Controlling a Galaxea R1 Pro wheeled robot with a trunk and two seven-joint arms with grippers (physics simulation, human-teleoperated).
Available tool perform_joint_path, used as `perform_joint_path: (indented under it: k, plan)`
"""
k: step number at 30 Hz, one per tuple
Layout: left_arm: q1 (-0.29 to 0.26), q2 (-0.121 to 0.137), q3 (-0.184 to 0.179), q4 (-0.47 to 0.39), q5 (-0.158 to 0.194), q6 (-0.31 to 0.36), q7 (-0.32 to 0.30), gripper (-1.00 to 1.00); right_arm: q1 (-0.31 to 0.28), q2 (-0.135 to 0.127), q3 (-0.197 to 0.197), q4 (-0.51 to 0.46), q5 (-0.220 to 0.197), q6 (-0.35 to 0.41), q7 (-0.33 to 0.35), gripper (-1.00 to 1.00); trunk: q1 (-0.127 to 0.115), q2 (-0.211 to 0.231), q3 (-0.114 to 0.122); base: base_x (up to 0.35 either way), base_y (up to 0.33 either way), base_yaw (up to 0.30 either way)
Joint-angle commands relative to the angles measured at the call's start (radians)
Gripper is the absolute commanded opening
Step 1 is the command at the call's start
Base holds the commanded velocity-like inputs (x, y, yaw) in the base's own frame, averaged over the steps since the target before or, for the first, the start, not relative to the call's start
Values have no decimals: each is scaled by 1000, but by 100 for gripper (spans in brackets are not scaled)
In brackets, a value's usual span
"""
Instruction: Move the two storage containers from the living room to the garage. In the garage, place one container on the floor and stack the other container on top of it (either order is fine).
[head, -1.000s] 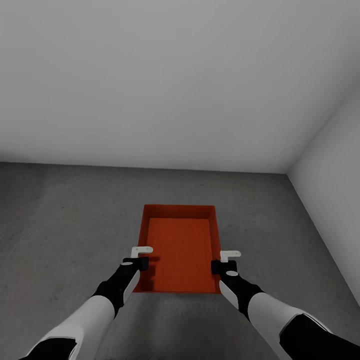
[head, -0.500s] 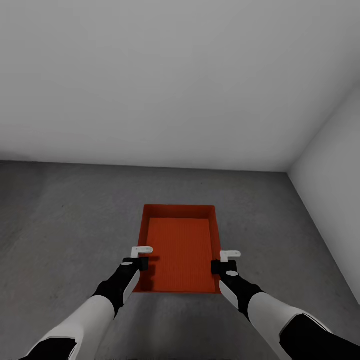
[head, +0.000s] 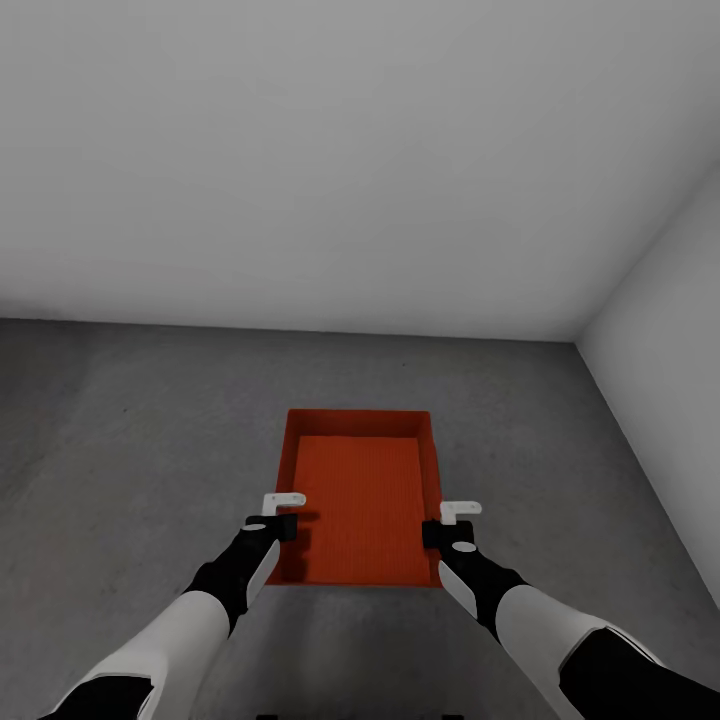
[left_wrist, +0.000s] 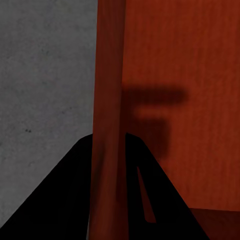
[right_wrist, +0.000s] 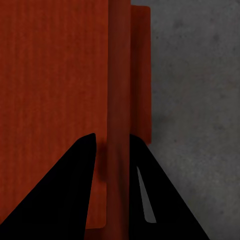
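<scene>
An orange-red rectangular tub with thin straight walls (head: 360, 495) sits out in front of the robot over the dark grey rough concrete floor (head: 130, 440), not far from the corner where two plain white walls (head: 340, 160) meet. Whether its bottom rests on the concrete or hangs just above it is hard to judge from the head view. The left gripper (head: 281, 519) straddles the tub's left long wall near the end closest to the robot; in the left wrist view its two dark fingers (left_wrist: 75, 195) sit pressed on either side of that thin wall, gripping it. The right gripper (head: 447, 527) straddles the opposite long wall, with its dark outer finger against the wall and a visible gap between the inner finger and the wall.
</scene>
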Motion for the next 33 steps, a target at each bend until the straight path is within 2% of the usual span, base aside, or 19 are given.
perform_joint_path:
  k: [1,21,33]
  plan:
    - [0,44,-4,16,-5,7,7,-100,-2,0,-11,-3,7,-20,0,-100,1,-2,-1,0,0,0]
    - [0,44,-4,16,-5,7,7,-100,-2,0,-11,-3,8,-20,0,-100,1,-2,-25,0,0,0]
    - [0,43,-4,16,-6,7,7,-100,-2,0,-11,-3,8,-20,0,-100,1,-2,-27,0,0,0]
